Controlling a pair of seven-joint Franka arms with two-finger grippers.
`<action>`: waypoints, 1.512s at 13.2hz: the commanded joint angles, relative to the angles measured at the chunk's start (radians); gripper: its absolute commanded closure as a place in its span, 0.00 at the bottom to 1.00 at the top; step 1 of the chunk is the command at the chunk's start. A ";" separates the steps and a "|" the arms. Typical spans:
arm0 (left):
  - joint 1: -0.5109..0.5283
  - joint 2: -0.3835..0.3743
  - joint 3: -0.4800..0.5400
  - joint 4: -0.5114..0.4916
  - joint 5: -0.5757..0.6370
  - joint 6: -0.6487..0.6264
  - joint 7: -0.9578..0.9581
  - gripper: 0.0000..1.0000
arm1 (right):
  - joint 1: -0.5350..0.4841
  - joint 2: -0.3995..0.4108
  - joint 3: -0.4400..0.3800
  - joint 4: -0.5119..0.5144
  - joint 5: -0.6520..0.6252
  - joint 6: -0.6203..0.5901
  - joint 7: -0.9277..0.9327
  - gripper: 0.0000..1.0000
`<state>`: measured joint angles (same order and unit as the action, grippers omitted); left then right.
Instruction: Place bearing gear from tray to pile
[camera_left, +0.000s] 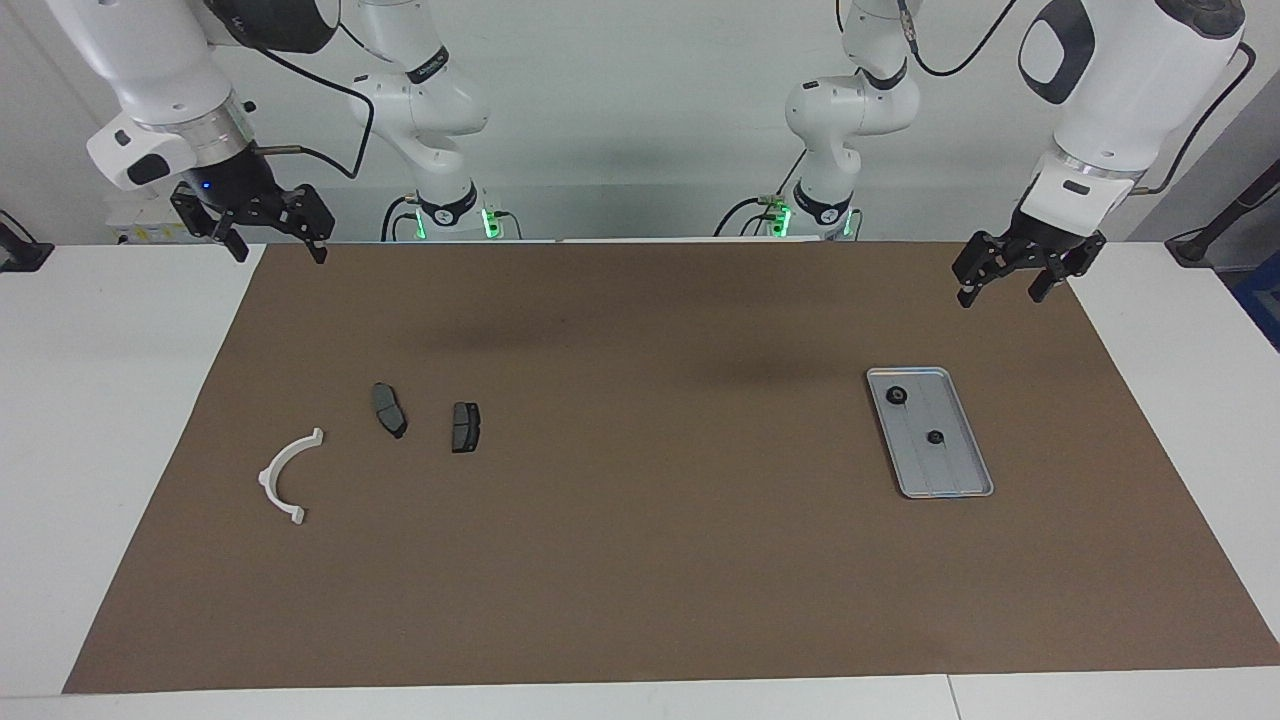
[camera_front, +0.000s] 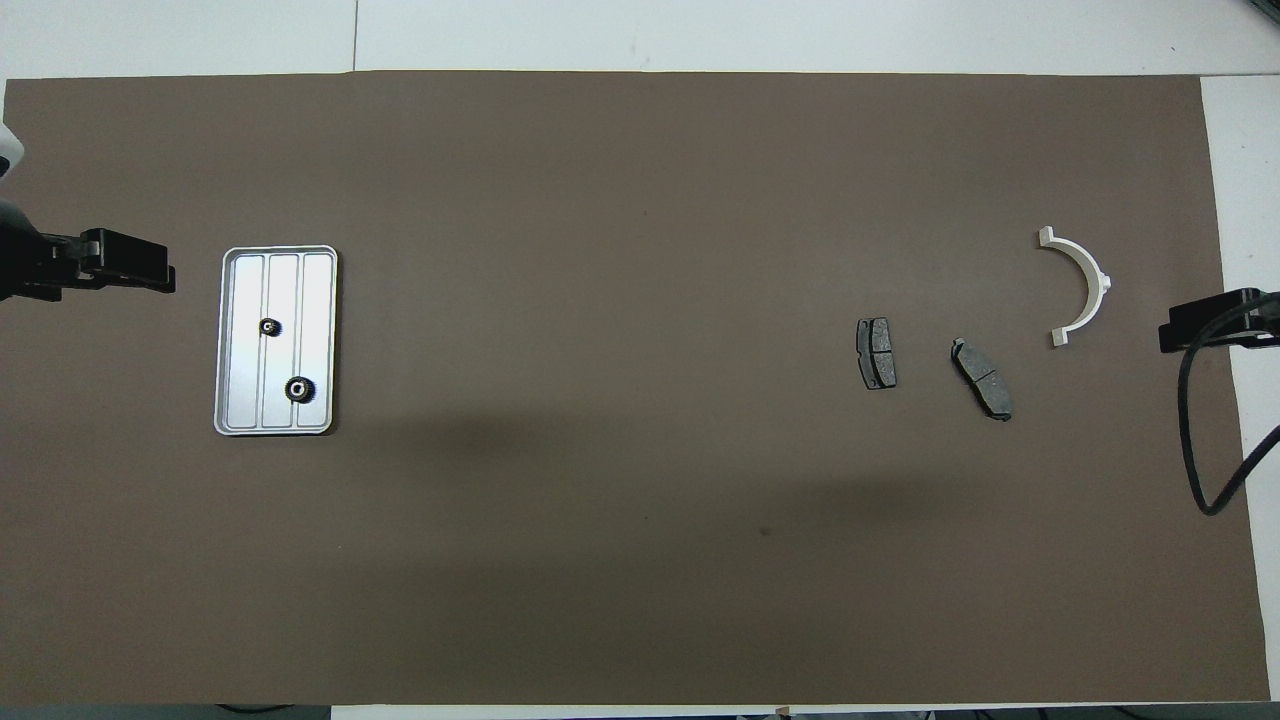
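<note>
The silver tray (camera_left: 950, 470) (camera_front: 318, 300) lies on the brown mat toward the left arm's end. Two small black bearing gears sit in it: the bigger gear (camera_left: 897, 396) (camera_front: 300, 389) nearer the robots, the smaller gear (camera_left: 935, 437) (camera_front: 269, 326) farther. The pile lies toward the right arm's end: a white half-ring bracket (camera_left: 290, 475) (camera_front: 1080, 285) and two dark plates (camera_left: 389, 409) (camera_front: 982, 392), (camera_left: 465, 426) (camera_front: 876, 367). My left gripper (camera_left: 1000, 295) (camera_front: 150, 272) hangs open and empty over the mat beside the tray. My right gripper (camera_left: 280, 252) (camera_front: 1175, 335) hangs open and empty over the mat's edge beside the bracket.
The brown mat (camera_left: 640, 560) covers most of the white table (camera_left: 100, 450). A black cable (camera_front: 1195, 440) loops down from the right arm over the mat's end. Bare mat stretches between the tray and the pile.
</note>
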<state>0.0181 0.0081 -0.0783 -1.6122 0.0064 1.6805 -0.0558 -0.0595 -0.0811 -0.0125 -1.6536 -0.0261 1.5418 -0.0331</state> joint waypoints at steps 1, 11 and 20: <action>0.009 0.001 -0.009 0.015 0.015 -0.021 -0.012 0.00 | -0.011 -0.028 0.006 -0.035 0.008 0.026 -0.030 0.00; 0.014 0.001 -0.002 0.011 0.020 -0.036 -0.009 0.00 | -0.011 -0.028 0.006 -0.035 0.008 0.027 -0.030 0.00; 0.020 -0.027 0.018 -0.219 0.020 0.168 -0.012 0.00 | -0.011 -0.028 0.006 -0.037 0.009 0.038 -0.031 0.00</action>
<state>0.0228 -0.0022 -0.0512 -1.7391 0.0083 1.7640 -0.0571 -0.0595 -0.0811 -0.0121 -1.6542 -0.0261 1.5499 -0.0336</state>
